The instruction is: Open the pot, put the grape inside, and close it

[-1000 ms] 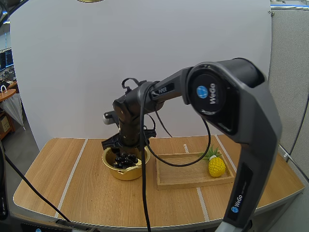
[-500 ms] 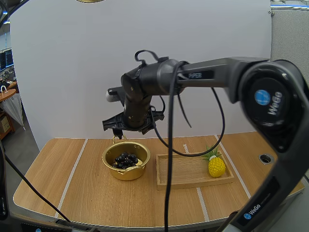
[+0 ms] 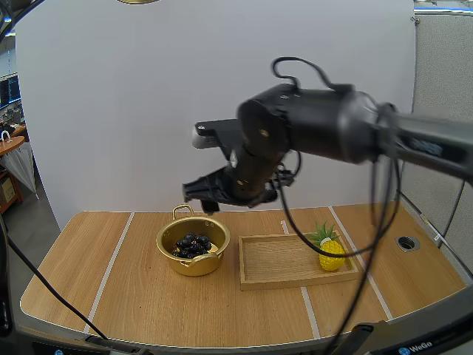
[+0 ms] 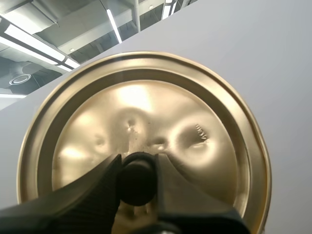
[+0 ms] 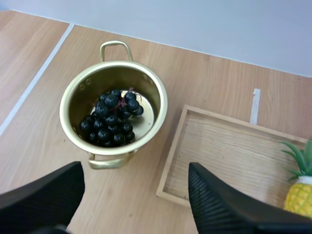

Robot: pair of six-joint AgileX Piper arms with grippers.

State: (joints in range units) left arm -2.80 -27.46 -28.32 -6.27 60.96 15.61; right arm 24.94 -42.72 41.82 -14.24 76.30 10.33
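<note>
The golden pot (image 3: 194, 260) stands uncovered on the table with the bunch of dark grapes (image 3: 191, 245) lying inside it. My right gripper (image 3: 222, 198) hangs open in the air above and just right of the pot, holding nothing. From the right wrist view I look down between its spread fingers (image 5: 45, 194) at the pot (image 5: 73, 103) and the grapes (image 5: 110, 118). My left gripper (image 4: 137, 168) is shut on the black knob (image 4: 136, 181) of the golden lid (image 4: 161, 112), held high; the lid's edge (image 3: 138, 1) peeks in at the top of the high view.
A shallow wooden tray (image 3: 260, 272) lies right of the pot, with a yellow toy pineapple (image 3: 331, 253) at its right end. The tray (image 5: 214, 146) and pineapple (image 5: 300, 195) also lie beside the pot under my right wrist. White tape lines cross the tabletop.
My right gripper has risen out of the pot and swung up and to the right, leaving the grapes inside. The pot has not moved.
</note>
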